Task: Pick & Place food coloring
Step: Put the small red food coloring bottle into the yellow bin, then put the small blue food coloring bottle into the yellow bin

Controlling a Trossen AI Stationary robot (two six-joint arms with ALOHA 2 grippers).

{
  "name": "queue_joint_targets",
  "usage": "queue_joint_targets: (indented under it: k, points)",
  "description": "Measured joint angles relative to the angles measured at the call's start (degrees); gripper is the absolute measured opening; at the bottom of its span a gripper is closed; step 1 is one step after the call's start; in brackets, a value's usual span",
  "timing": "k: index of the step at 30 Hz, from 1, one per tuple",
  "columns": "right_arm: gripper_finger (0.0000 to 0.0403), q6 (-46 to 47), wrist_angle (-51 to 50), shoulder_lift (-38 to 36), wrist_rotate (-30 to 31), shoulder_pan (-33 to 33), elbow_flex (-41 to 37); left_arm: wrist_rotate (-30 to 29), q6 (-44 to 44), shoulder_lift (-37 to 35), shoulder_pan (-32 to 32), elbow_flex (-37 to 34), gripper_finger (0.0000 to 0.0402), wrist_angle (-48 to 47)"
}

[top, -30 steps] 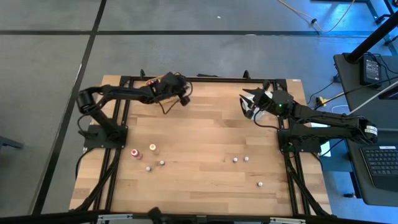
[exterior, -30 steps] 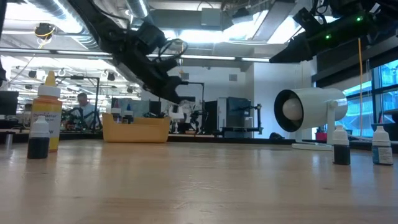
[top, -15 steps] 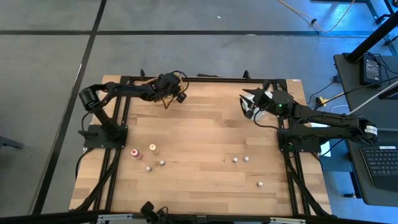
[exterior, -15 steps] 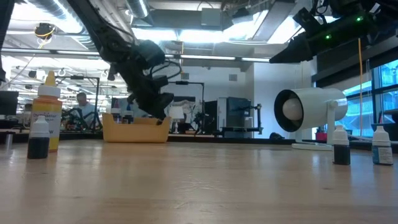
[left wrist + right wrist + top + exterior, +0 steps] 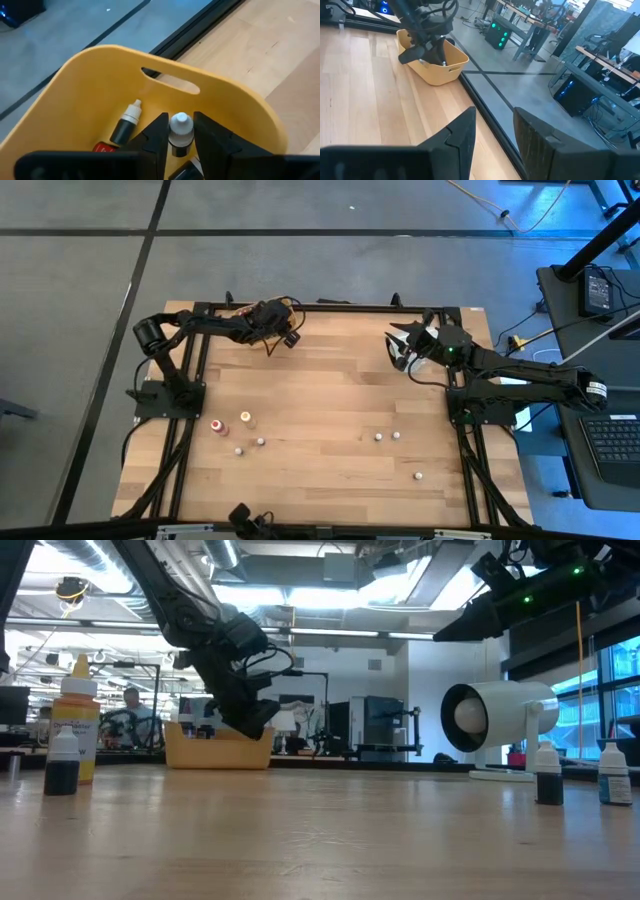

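At the bench's far left corner, our left gripper (image 5: 178, 145) reaches down into the yellow tray (image 5: 95, 85), its jaws narrow around a dark food coloring bottle (image 5: 180, 131) with a pale cap; whether they still pinch it, we cannot tell. Another bottle (image 5: 127, 123) lies flat on the tray floor just beside it. More food coloring bottles (image 5: 240, 433) stand on the bench near its left edge, and others (image 5: 388, 436) toward the right. Our right gripper (image 5: 400, 346) waits above the far right corner, jaws slightly apart, holding nothing.
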Motion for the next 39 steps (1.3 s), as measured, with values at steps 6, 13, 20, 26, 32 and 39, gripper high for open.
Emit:
queue_joint_targets:
  k: [6, 13, 20, 26, 32, 39]
  points:
    - [0.0134, 0.0, 0.0, 0.0, 0.0, 0.0, 0.0, 0.2, 2.2, 0.0, 0.0, 0.0, 0.0098, 0.9]
    - [0.0134, -1.1, 0.0, 0.0, 0.0, 0.0, 0.0, 0.3, 2.3, -0.2, 0.0, 0.0, 0.0133, 0.8]
    - [0.0135, -4.2, 1.7, 0.0, -9.0, 0.3, 0.5, 1.4, 4.6, -4.9, -0.5, 1.4, 0.0152, 0.9]
    - [0.0184, -4.0, 0.9, 0.0, -10.0, 2.8, 1.5, 5.4, 6.8, -10.8, -2.3, 1.5, 0.0148, 3.1]
    - [0.0283, 3.7, 0.5, -0.1, -9.3, 4.6, 1.5, 7.5, 6.8, -13.6, -3.8, 1.6, 0.0151, 6.4]
    - [0.0328, 11.7, -8.4, -0.1, -18.3, 7.8, 1.5, 7.7, 6.8, -13.9, -5.6, 1.6, 0.0150, 6.4]
